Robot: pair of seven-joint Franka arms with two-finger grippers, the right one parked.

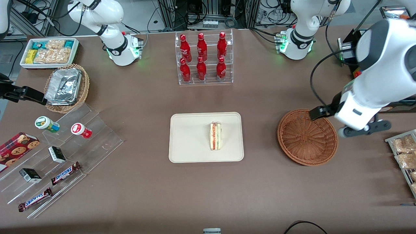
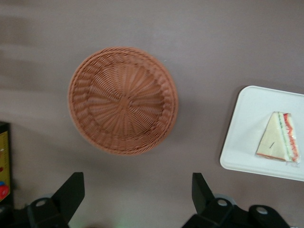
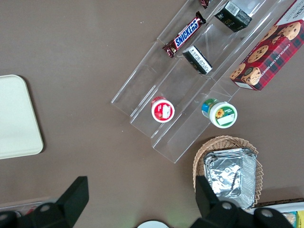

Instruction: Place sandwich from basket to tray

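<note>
The sandwich (image 1: 215, 136), a pale wedge with red, orange and green filling, lies on the cream tray (image 1: 188, 136) in the middle of the table. It also shows in the left wrist view (image 2: 278, 137) on the tray (image 2: 247, 137). The reddish-brown wicker basket (image 1: 307, 137) stands empty beside the tray, toward the working arm's end, and shows empty in the left wrist view (image 2: 122, 99). My left gripper (image 1: 320, 112) hangs high over the basket's edge. In the left wrist view the gripper (image 2: 137, 190) is open wide with nothing between the fingers.
A clear rack of red bottles (image 1: 203, 58) stands farther from the camera than the tray. A tan basket of foil containers (image 1: 66, 87), a white snack bin (image 1: 48, 52) and a clear stepped shelf (image 1: 97, 130) lie toward the parked arm's end. Snack packets (image 1: 404, 156) lie beside the basket.
</note>
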